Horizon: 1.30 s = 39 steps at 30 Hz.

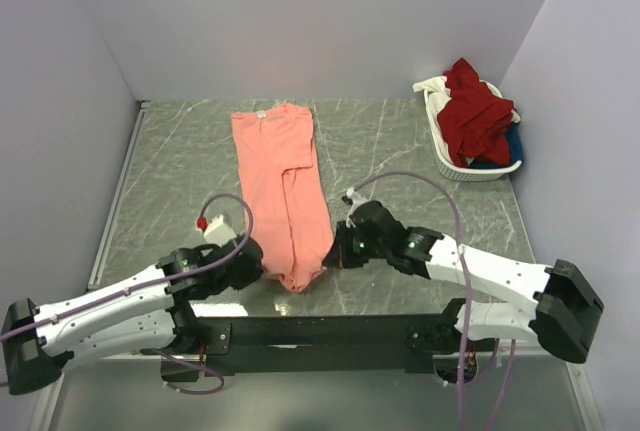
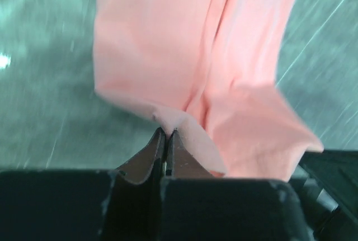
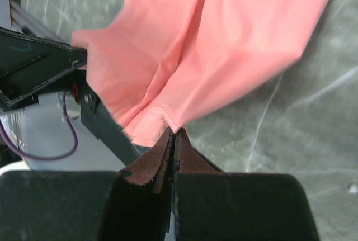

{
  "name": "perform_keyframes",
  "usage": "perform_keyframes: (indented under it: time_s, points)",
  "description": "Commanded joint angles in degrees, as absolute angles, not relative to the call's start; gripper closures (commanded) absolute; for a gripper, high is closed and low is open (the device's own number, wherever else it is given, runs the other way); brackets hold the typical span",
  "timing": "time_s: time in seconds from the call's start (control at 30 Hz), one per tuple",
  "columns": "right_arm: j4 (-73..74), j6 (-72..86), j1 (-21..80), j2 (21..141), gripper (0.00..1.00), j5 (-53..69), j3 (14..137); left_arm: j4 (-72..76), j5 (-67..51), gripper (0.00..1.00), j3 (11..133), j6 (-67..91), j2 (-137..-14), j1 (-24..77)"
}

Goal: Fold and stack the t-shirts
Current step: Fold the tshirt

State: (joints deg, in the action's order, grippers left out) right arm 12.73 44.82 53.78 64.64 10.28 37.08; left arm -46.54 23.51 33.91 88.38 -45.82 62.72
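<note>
Salmon-pink t-shirt, folded lengthwise, collar far, dark red t-shirt in basket

Your salmon-pink cloth t-shirt looks soft and matt (faintly creased). The grey veined tabletop looks smooth, slightly glossy.

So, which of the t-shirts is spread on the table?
The salmon-pink t-shirt, laid out long on the table. The other t-shirts lie heaped in the white basket at the far right.
</note>
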Motion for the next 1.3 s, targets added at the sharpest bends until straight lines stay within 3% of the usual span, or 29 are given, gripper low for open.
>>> perform_keyframes:
  time_s: [0.0, 0.37, 0.87, 1.2, 1.27]
  points:
    - [12.0, 41.4, 50.6, 69.5, 1.00, 10.3, 43.8, -37.0, 24.4, 1.00, 36.9, 74.7, -47.8, 53.9]
    - [11.8, 36.9, 38.9, 89.7, 1.00, 12.2, 61.9, -26.5, 22.3, 1.00, 48.2, 63.7, -64.8, 36.1]
    - [18.6, 33.6, 29.7, 115.8, 1.00, 17.3, 90.5, -20.0, 14.9, 0.99, 60.1, 59.4, -88.6, 21.7]
    - [19.2, 32.6, 27.0, 121.9, 1.00, 19.6, 94.9, -14.9, 9.7, 0.99, 63.2, 55.2, -97.0, 17.9]
    - [19.6, 32.3, 26.5, 122.2, 0.92, 19.8, 95.4, -14.2, 9.2, 0.98, 63.0, 54.9, -97.0, 17.5]
